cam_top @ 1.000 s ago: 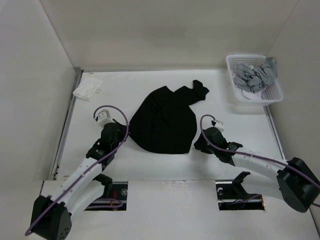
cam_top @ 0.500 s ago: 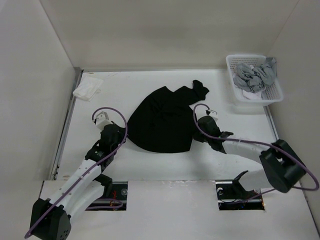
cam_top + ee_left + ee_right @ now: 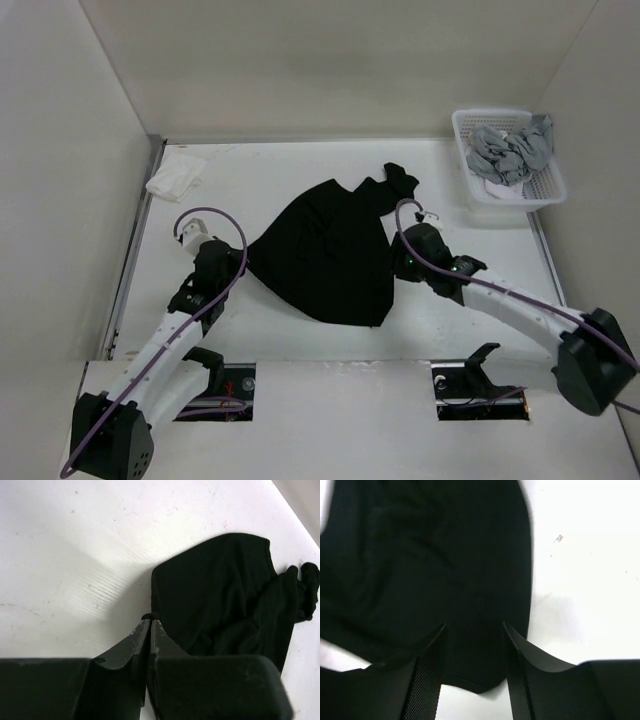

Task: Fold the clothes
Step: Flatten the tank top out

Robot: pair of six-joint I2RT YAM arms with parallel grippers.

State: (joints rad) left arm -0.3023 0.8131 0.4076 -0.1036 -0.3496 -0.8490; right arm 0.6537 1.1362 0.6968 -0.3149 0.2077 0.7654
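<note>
clothes [image 3: 325, 255] dragged left | left gripper [image 3: 151, 621] pinches corner | right gripper [image 3: 474, 626] spread above

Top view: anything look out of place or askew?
Only the black garment: it lies skewed and creased mid-table, its far end bunched into a twisted lump toward the basket. Left gripper pinches its left corner. Nothing spilled or damaged.

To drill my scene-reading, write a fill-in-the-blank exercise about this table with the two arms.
The left gripper pinches a garment coloured ____.
Over that garment, the right gripper has its jaws ____.
The white basket holds ____ clothing.
Missing words: black; open; grey.
</note>
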